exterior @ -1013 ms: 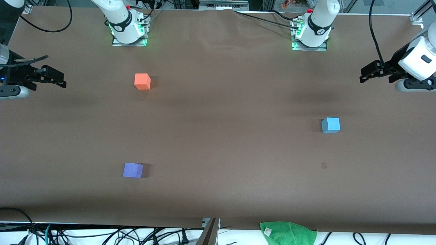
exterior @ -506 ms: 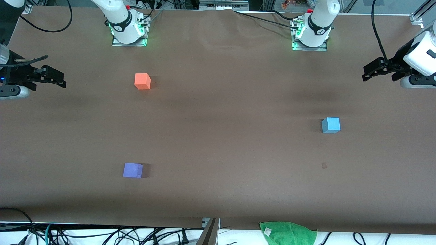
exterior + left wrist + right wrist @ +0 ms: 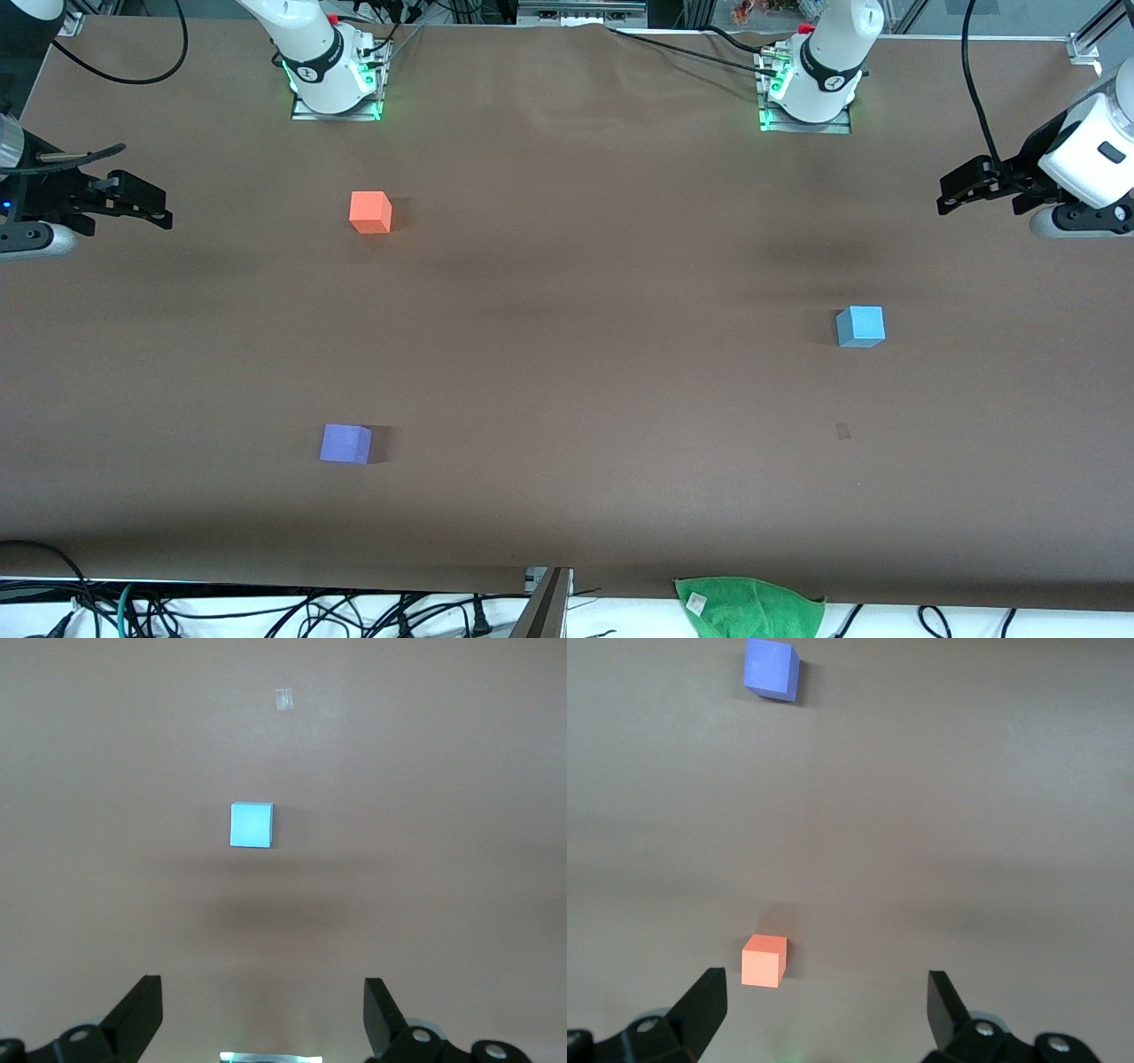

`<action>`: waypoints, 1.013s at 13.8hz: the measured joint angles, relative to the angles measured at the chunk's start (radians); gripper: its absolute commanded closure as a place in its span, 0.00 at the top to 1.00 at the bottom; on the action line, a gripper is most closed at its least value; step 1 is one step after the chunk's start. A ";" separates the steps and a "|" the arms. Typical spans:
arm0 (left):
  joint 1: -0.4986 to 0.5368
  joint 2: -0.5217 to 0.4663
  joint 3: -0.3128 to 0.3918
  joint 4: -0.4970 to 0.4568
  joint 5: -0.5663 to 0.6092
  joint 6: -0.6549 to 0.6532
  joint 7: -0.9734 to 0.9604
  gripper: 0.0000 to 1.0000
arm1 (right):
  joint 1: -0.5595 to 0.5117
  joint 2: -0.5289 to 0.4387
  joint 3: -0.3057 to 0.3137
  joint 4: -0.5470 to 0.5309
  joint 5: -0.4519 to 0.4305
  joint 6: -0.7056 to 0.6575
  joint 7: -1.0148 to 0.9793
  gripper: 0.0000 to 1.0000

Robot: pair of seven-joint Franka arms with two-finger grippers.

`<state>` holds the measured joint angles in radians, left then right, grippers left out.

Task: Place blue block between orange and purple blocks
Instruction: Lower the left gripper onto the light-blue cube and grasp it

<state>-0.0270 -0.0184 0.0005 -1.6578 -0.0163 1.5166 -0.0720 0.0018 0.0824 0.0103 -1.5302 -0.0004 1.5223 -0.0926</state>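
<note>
The blue block [image 3: 860, 326] sits on the brown table toward the left arm's end; it also shows in the left wrist view [image 3: 252, 825]. The orange block [image 3: 370, 212] and the purple block [image 3: 345, 443] lie toward the right arm's end, the purple one nearer the front camera. Both show in the right wrist view, orange [image 3: 764, 961] and purple [image 3: 771, 668]. My left gripper [image 3: 952, 197] hangs open and empty in the air at its end of the table [image 3: 263, 1010]. My right gripper [image 3: 159, 206] waits open and empty at its end [image 3: 824, 1005].
A green cloth [image 3: 749, 607] lies at the table's near edge. A small pale mark [image 3: 842, 431] is on the table, nearer the front camera than the blue block. The arm bases [image 3: 332, 80] [image 3: 811, 89] stand along the table's back edge. Cables hang below the near edge.
My left gripper shifted slightly outward toward its table end and came back to about where it was. The blocks and the right arm have not moved.
</note>
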 measured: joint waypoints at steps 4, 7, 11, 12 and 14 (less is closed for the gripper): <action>0.005 0.037 0.001 -0.029 0.000 0.026 0.008 1.00 | 0.000 0.000 0.000 0.000 0.000 0.000 0.000 1.00; 0.047 0.096 0.002 -0.141 0.000 0.241 0.080 1.00 | 0.000 0.000 0.000 0.000 0.000 0.000 0.000 1.00; 0.074 0.167 0.001 -0.319 0.000 0.553 0.111 1.00 | 0.000 0.000 0.000 0.001 0.000 0.000 0.000 1.00; 0.073 0.190 -0.001 -0.348 0.000 0.619 0.111 1.00 | 0.000 0.000 0.000 0.001 0.000 0.000 0.000 1.00; 0.074 0.239 -0.001 -0.401 0.000 0.759 0.111 1.00 | 0.000 0.000 0.000 0.001 0.000 0.000 0.000 1.00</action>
<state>0.0468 0.2210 -0.0005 -2.0586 -0.0160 2.2759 0.0391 0.0016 0.0829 0.0099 -1.5295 -0.0003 1.5223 -0.0926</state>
